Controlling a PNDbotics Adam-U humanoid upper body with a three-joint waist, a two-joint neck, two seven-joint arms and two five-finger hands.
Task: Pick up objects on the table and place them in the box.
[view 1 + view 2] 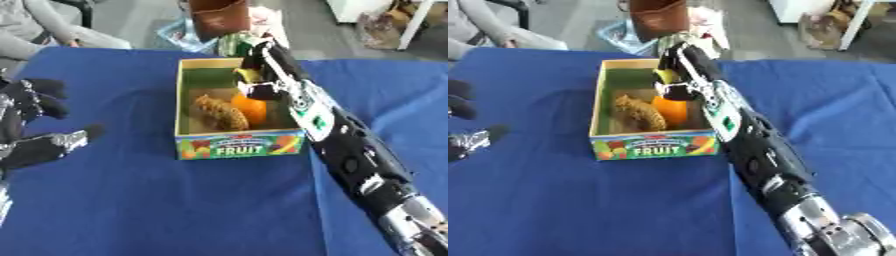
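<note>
Over the box (234, 145), right hand (254, 75) round a yellow object (246, 75).

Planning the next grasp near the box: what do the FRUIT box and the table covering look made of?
The box looks like printed cardboard: thin flat walls, glossy colour print on the front. The table covering looks like matte blue cloth, with no shine and soft shading; I cannot tell it from felt.
</note>
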